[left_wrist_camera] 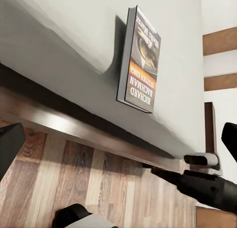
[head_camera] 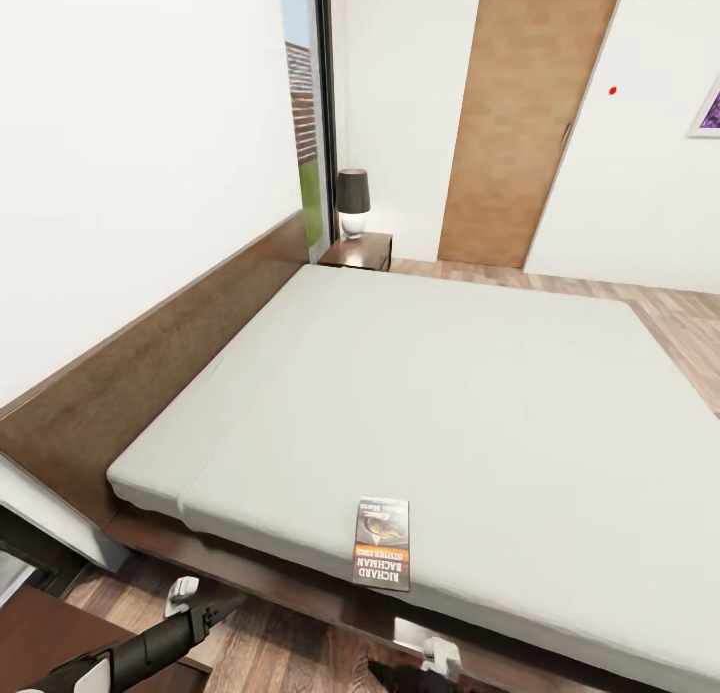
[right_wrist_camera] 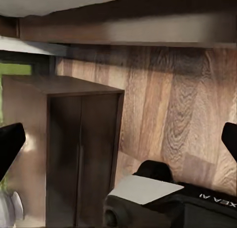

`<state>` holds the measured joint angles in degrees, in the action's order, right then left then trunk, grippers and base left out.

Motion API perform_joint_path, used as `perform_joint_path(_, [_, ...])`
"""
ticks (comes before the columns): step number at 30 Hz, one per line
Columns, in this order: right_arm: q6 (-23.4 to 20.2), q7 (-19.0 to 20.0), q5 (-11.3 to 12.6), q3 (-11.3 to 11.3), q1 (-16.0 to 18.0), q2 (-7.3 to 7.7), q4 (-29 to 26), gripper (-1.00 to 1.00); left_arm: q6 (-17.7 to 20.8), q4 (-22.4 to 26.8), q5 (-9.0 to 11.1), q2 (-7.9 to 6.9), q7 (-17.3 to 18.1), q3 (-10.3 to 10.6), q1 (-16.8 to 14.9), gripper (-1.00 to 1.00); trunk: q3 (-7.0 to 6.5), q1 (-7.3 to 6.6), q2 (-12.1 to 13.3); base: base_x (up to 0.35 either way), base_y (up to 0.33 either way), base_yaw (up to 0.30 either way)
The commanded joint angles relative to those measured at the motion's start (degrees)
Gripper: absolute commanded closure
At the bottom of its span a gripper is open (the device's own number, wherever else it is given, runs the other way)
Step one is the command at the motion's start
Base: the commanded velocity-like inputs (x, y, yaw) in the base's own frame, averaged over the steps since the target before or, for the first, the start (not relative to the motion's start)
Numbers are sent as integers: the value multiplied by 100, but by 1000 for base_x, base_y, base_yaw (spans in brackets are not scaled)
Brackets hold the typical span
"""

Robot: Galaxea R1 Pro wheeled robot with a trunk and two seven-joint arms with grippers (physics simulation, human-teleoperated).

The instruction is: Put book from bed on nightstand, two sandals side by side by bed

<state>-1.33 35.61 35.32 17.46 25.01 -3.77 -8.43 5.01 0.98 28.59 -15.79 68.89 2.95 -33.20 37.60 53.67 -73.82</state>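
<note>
Since the book [head_camera: 381, 544] is a thick, hardback-like one, it should be fairly stiff; judged best pinched at the edge nearest the mattress [head_camera: 450, 393] border. Lies flat, lower centre of head view: dark cover, orange band, "RICHARD BACHMAN". Left gripper [left_wrist_camera: 118, 141] spread open, empty; right gripper [right_wrist_camera: 118, 144] likewise open

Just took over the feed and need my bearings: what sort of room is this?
Most likely a bedroom: a large bed with a brown headboard, and a nightstand carrying a lamp beside it.
</note>
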Motion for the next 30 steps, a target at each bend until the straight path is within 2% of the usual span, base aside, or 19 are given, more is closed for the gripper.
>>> perform_joint_path(1, [-21,17,188,33,2,1,-147,-100,50,2,41,-2,20,31,-2,-100,5,0,-3,0,0,0])
perform_joint_path(5, [-143,24,721,36,4,-1,-775,-100,45,4,41,5,17,38,-2,-100,5,0,-3,0,0,0])
perform_joint_path(6, [-194,25,892,38,3,-5,-1103,-100,44,4,41,5,13,38,-2,-100,5,0,-3,0,0,0])
perform_joint_path(10, [-218,24,975,44,-2,-15,-1341,-100,41,5,41,6,11,39,-2,-100,5,0,-3,0,0,0])
perform_joint_path(15, [-240,27,1033,47,1,-24,-1374,-100,36,6,41,12,11,39,-2,-100,5,0,-3,0,0,0])
perform_joint_path(19, [-251,42,1478,62,-1,-28,-1376,-100,36,3,41,18,11,39,-3,-100,5,0,-3,0,0,0])
perform_joint_path(21, [-292,104,1618,75,-3,-31,-1367,-100,35,4,41,32,11,39,-3,-100,5,0,-3,0,0,0])
perform_joint_path(22, [-354,188,1672,81,-3,-33,-1359,-100,35,2,40,39,11,39,-3,-100,5,0,-3,0,0,0])
perform_joint_path(26, [-696,1109,1761,85,-3,-31,-1313,-100,35,-1,38,48,4,39,-2,-100,5,0,-3,0,0,0])
perform_joint_path(30, [-763,1559,1773,83,-28,-29,-1282,-100,35,-1,39,53,-47,39,-2,-100,5,0,-3,0,0,0])
